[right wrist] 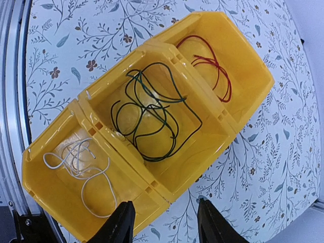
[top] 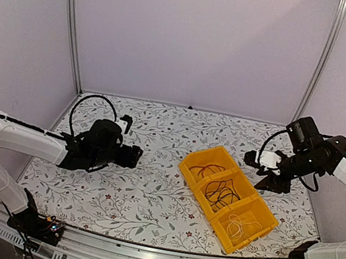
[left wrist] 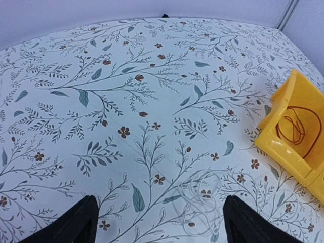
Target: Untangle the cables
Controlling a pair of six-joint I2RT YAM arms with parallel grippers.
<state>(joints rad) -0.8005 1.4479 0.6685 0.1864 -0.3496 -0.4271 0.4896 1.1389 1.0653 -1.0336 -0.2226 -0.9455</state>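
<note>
On the tabletop (left wrist: 76, 76), near bin (right wrist: 48, 190): a coiled white cable (right wrist: 76, 157) lies inside.
Middle bin (right wrist: 212, 136): a dark cable (right wrist: 152, 116) lies in loops inside.
Far bin (right wrist: 248, 66): a red cable (right wrist: 212, 71) lies inside.
Right end effector (right wrist: 166, 210): fingers apart, holding nothing, up above the bins.
Left end effector (left wrist: 160, 215): fingers wide apart, holding nothing.
Loose white cable (left wrist: 200, 202): flat on the tabletop between the left fingers, outside the bins.
</note>
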